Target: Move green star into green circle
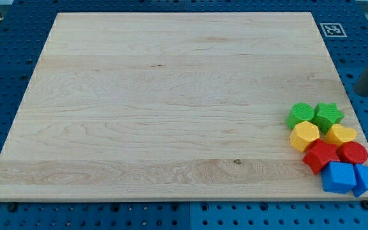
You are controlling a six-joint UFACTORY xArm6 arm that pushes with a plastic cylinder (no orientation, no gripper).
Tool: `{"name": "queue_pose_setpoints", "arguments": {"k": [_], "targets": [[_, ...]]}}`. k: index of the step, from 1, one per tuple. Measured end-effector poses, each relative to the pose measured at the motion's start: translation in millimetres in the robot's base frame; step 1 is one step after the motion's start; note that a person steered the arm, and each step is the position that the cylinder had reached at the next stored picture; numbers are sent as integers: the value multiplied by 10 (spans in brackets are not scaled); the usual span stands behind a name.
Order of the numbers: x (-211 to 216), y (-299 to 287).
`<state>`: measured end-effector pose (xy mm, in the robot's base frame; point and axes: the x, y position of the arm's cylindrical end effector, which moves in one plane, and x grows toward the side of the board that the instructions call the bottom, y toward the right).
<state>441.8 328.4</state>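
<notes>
The green star (328,116) lies near the board's right edge, touching the green circle (300,115) on its left. Both sit at the top of a tight cluster of blocks at the view's lower right. My tip (363,93) is up and to the right of the green star, apart from it, just past the right edge of the wooden board (171,102). The rod slants in from the view's right edge.
Below the green pair lie a yellow hexagon (305,135), a yellow block (341,135), a red block (320,156), a red circle (353,153), a blue block (338,177) and a blue triangle (367,179). A black-and-white marker (332,29) sits at the board's top right corner.
</notes>
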Motion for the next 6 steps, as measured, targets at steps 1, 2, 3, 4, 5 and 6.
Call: {"name": "queue_pose_setpoints", "arguments": {"k": [1,2,3,4,5,6], "targets": [[301,-1],[428,-66],[439,-305],[442,-544],[443,-637],[443,-642]]}}
